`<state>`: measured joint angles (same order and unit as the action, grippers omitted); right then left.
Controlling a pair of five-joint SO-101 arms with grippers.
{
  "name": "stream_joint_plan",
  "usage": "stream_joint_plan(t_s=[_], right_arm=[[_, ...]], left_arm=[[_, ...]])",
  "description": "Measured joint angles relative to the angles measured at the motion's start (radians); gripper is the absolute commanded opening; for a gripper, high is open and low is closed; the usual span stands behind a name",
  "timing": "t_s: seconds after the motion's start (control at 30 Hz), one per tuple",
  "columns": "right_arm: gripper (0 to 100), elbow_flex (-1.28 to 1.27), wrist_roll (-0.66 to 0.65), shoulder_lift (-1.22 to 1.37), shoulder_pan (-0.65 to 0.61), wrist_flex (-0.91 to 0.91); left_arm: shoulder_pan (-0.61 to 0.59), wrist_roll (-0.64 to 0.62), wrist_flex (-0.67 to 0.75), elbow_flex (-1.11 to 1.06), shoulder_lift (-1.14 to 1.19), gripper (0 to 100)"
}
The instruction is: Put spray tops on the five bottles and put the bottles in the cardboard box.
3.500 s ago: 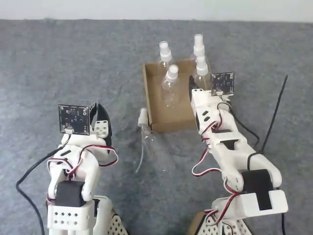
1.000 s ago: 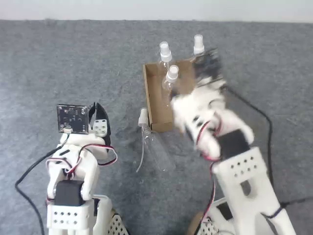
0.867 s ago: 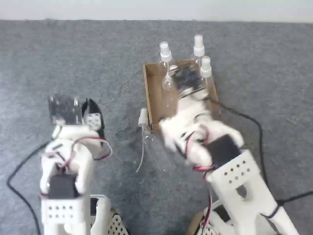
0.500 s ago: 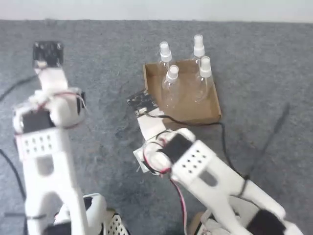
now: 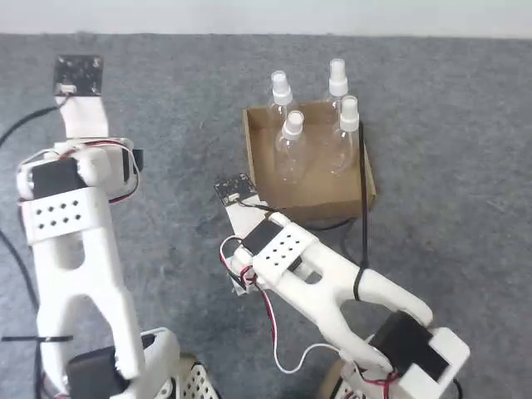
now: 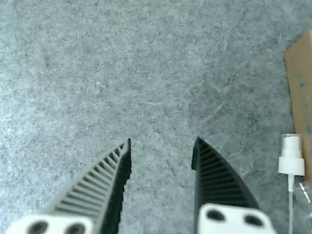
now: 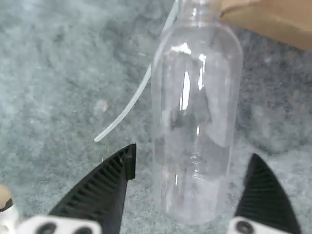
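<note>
My right jaws are spread wide and hold nothing. They hang just above the last bottle (image 7: 197, 112), one tip to each side of its base end. The bottle lies flat on the bench (image 5: 166, 125), just off the near corner of the box (image 5: 312, 187). Its long axis runs straight away from those jaws, neck toward the box, so closing here would pinch across the body, which I judge the pick needs. The spray top (image 6: 291, 161) lies loose by the neck, its tube (image 7: 129, 107) trailing beside the bottle, not inside it. My left jaws are parted and empty too, over bench farther off; the right arm (image 5: 287, 253) is nearer. Four capped bottles (image 5: 291, 141) stand at the box.
</note>
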<state>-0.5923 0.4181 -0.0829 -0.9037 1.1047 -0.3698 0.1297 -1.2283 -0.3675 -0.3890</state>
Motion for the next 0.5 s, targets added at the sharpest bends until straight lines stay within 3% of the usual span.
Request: stream_joint_plan(t_s=[0.07, 0.17, 0.33, 0.5], right_arm=[[0.8, 0.000, 0.000, 0.006, 0.000, -0.002], [4.1, 0.005, 0.000, 0.006, 0.000, -0.003], [0.8, 0.014, -0.008, 0.006, 0.000, -0.003], [0.6, 0.014, -0.141, -0.092, 0.000, 0.091]], left_arm=[[0.000, 0.000, 0.000, 0.000, 0.000, 19], [0.000, 0.000, 0.000, 0.000, 0.000, 19], [0.000, 0.000, 0.000, 0.000, 0.000, 19], [0.000, 0.000, 0.000, 0.000, 0.000, 19]])
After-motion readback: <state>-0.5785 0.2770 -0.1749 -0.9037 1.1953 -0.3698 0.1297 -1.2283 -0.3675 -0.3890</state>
